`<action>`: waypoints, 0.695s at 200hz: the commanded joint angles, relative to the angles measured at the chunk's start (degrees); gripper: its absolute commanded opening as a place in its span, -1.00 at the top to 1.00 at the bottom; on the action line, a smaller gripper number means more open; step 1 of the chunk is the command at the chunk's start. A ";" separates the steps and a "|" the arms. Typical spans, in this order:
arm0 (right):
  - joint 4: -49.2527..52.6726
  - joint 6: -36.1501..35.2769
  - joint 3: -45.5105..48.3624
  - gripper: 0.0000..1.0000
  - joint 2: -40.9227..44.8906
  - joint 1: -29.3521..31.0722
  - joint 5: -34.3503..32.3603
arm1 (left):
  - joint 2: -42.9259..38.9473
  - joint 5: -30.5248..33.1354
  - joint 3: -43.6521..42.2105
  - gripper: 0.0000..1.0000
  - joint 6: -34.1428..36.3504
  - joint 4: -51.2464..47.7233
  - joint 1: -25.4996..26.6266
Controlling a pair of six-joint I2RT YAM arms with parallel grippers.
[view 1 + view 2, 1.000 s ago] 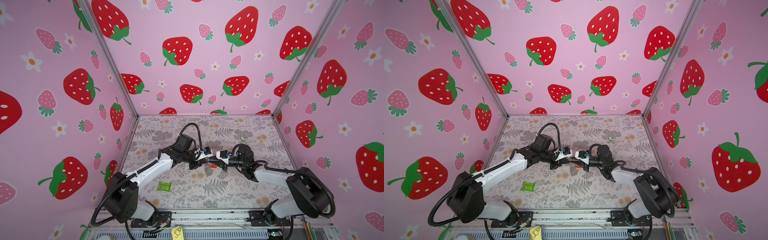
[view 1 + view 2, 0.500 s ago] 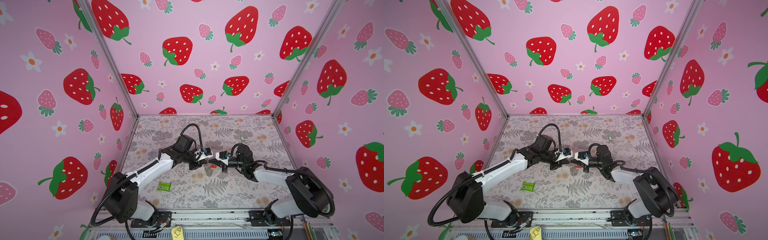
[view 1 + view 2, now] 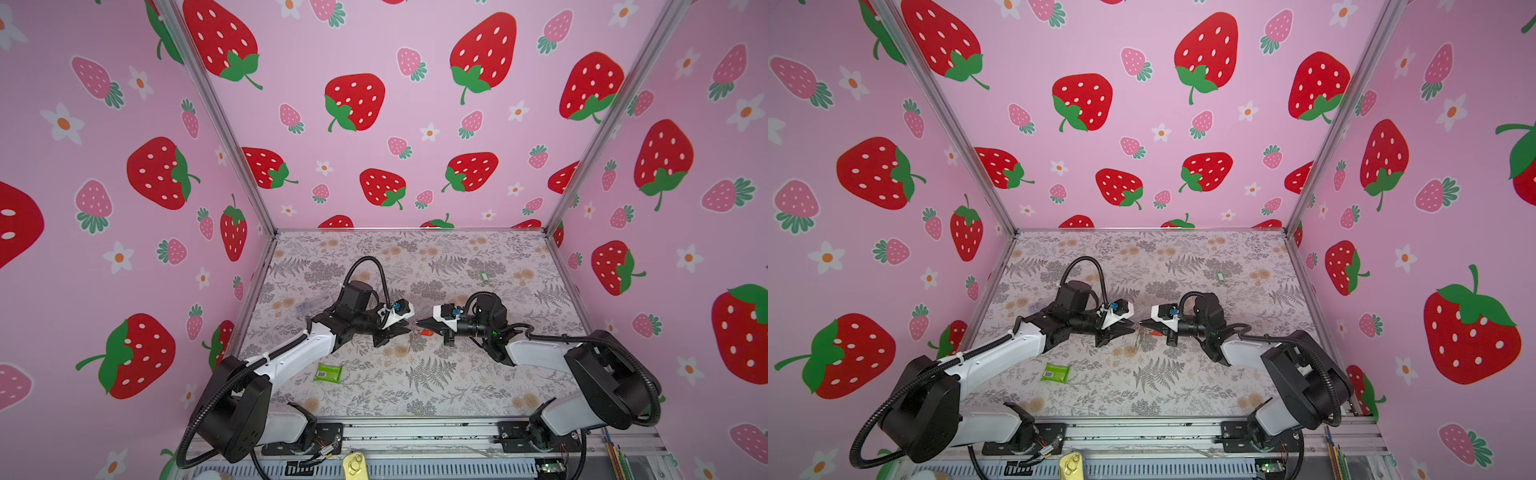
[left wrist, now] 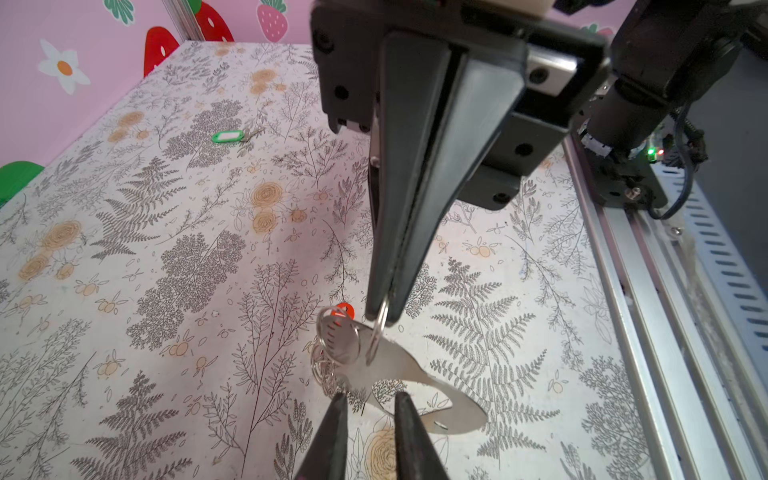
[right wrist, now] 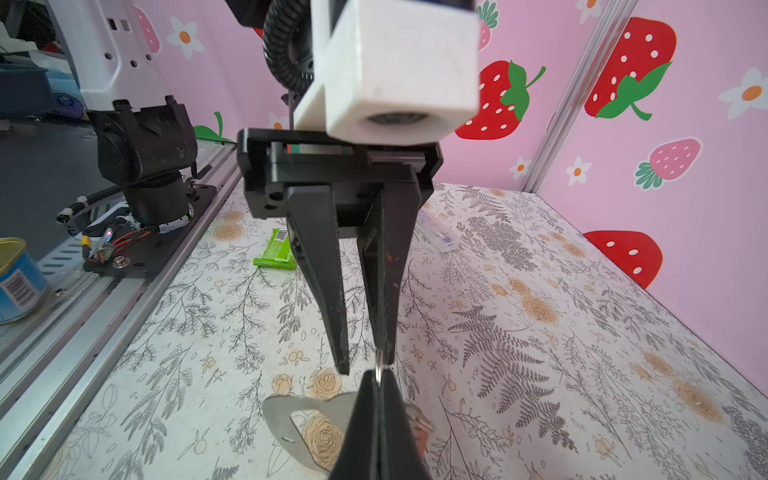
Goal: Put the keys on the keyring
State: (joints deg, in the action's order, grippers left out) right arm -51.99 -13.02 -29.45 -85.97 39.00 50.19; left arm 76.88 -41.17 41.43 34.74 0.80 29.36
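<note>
Pink strawberry-print walls (image 3: 374, 124) on three sides, floral-print tabletop (image 3: 436, 386) underneath. Stretched to mid-table and tip to tip: left gripper (image 3: 407, 330), right gripper (image 3: 419, 323). Directly below them, flat on the table, the silver metal keyring (image 4: 459, 415), with chain of silver rings (image 4: 326, 374) bunched at one end. Nearer the front edge, a green packet (image 3: 328, 372), no part of the job. Just behind the meeting point, the red key tag (image 4: 344, 309); well apart toward the back wall, the green key tag (image 4: 227, 136). Smallest of all, a split ring (image 4: 379, 332), pinched tight in the right gripper's closed tips. Left gripper parted narrowly, gripping nothing, one fingertip touching or just beside that ring; cannot tell which. Likely mid-threading: hold the right pinch firm, wedge the coil open with a single left tip, feed slowly, avoid dragging the chain.
</note>
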 commanded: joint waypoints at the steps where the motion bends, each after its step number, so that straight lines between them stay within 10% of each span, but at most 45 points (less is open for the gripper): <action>1: -3.93 1.57 0.76 1.00 -0.68 0.15 1.97 | -0.48 -4.38 -1.89 0.54 -2.91 10.25 -0.36; 78: -5.38 2.13 0.59 1.00 -2.09 0.20 2.57 | 1.02 -5.74 -2.85 0.56 -6.00 16.40 -0.41; 139: -4.43 2.21 0.63 0.80 -1.80 0.15 1.31 | 0.87 -6.39 -0.24 1.00 -2.93 10.56 -0.36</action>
State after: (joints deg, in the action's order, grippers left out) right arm -56.01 -11.00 -28.93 -87.70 38.83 50.59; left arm 78.22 -46.15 38.92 29.91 13.52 29.19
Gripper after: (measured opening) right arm 0.048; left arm 0.043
